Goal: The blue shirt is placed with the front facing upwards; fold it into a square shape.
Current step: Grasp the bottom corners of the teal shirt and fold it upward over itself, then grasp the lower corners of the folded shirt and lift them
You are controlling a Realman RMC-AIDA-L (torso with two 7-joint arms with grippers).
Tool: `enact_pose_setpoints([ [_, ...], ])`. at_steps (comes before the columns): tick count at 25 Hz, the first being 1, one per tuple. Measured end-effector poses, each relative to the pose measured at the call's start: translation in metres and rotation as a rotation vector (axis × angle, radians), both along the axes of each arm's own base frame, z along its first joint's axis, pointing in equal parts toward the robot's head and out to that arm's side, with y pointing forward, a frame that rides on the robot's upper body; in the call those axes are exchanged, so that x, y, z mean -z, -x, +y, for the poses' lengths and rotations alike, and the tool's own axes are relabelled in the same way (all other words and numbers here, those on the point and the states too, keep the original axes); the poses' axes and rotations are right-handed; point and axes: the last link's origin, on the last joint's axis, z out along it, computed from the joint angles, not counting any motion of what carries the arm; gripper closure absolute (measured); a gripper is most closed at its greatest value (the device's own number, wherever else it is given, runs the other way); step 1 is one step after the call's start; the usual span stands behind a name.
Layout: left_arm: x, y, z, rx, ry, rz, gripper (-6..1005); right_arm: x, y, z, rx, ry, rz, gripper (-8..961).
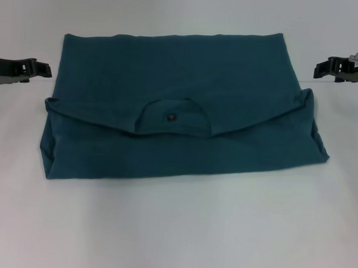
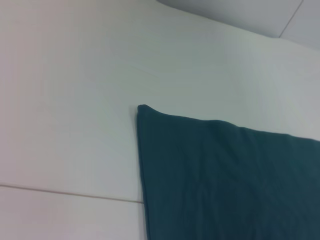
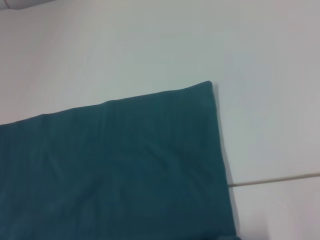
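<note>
The blue shirt (image 1: pixel 231 82) lies on the white table (image 1: pixel 173 231), folded into a wide rectangle. Its far part is doubled over the near part. The round collar with a small dark tag (image 1: pixel 171 116) shows at the fold's middle. No lettering shows. My left gripper (image 1: pixel 46 70) hovers just off the shirt's far left corner. My right gripper (image 1: pixel 320 68) hovers just off its far right corner. Neither touches the cloth. The left wrist view shows one shirt corner (image 2: pixel 225 180) flat on the table. The right wrist view shows the other corner (image 3: pixel 125 165).
The shirt's right side edge (image 1: pixel 316 133) bulges out a little past the fold. A thin seam in the table top runs up to the shirt in the left wrist view (image 2: pixel 70 192) and in the right wrist view (image 3: pixel 275 180).
</note>
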Motion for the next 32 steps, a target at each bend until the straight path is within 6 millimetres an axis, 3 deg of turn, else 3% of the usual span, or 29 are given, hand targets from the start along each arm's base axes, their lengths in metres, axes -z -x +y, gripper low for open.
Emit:
enact_pose_setpoints([
  [5,-0.01,0.0,-0.016,-0.012,-0.024,-0.074,480,-0.006,-0.001,-0.009,-0.017,0.034,0.071,429],
  [8,-0.016,0.006,-0.032,-0.021,-0.036,-0.157,347,-0.004,0.0,-0.024,-0.097,0.062,0.214,307],
  [11,-0.018,0.021,-0.049,-0.065,-0.025,-0.277,208,-0.002,-0.005,-0.045,-0.174,0.08,0.367,309],
  [15,-0.015,0.044,-0.077,-0.125,0.01,-0.431,211,0.003,-0.015,-0.075,-0.212,0.119,0.512,312],
  [22,0.002,0.059,-0.111,-0.162,0.098,-0.558,215,0.007,-0.02,-0.111,-0.301,0.173,0.658,321],
  [26,0.016,0.067,-0.116,-0.21,0.121,-0.595,214,0.009,-0.019,-0.117,-0.338,0.199,0.658,326],
  [32,0.03,0.07,-0.108,-0.169,0.107,-0.533,213,0.013,-0.02,-0.117,-0.352,0.199,0.645,333],
])
